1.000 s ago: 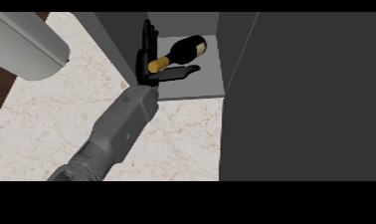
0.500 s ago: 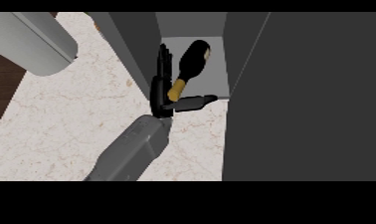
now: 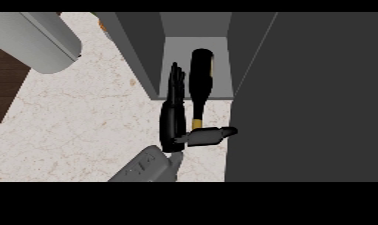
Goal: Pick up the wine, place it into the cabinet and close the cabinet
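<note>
The wine bottle [image 3: 201, 76] is lying on its side inside the open cabinet [image 3: 140, 54], with its dark body on the cabinet floor and its gold-banded neck pointing back toward you. Your left robot hand [image 3: 174, 114] is lying just beside the bottle's left side. Its fingers are straight and pressed together, and the thumb is sticking out to the right across the neck's end. Nothing is curling round the glass, so you are likely releasing it. The cabinet door [image 3: 310, 94] is standing open at the right, waiting to be shut. The pale tabletop [image 3: 81, 114] is spreading out to the left.

Dark wine bottle [image 3: 201, 76], seemingly tilted, base inside cabinet [image 3: 140, 44].
</note>
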Robot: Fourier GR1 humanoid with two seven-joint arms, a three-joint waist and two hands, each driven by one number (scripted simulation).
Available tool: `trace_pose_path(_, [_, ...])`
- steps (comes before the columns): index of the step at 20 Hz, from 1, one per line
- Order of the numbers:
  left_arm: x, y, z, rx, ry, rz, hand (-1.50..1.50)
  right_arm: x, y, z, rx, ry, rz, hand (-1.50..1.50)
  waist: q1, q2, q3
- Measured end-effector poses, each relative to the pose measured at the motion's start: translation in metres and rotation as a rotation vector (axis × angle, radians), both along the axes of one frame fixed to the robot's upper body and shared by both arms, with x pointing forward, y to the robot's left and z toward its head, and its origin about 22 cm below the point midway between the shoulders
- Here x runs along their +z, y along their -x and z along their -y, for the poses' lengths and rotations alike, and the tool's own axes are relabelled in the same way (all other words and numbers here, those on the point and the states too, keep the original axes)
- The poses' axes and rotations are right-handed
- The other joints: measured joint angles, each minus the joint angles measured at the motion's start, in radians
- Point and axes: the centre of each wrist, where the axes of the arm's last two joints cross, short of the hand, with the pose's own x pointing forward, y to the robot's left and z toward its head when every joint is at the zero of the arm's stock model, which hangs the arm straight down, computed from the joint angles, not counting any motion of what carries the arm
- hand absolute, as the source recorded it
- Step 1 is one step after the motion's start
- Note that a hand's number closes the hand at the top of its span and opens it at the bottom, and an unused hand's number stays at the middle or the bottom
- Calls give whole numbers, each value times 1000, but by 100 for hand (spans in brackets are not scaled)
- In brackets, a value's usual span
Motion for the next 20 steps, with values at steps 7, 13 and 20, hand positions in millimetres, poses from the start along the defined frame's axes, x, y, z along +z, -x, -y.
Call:
trace_pose_path(7, [16,50,-8,20,31,2,-150,-2,3,2,-9,9,-10,-150,4,-1,0])
trace_pose_path(13, [32,83,-18,36,51,18,-150,-2,1,5,-10,28,-6,-150,4,1,0])
trace_pose_path(20, [46,116,-53,-9,46,40,-150,-8,4,3,44,66,-49,150,2,0,0])
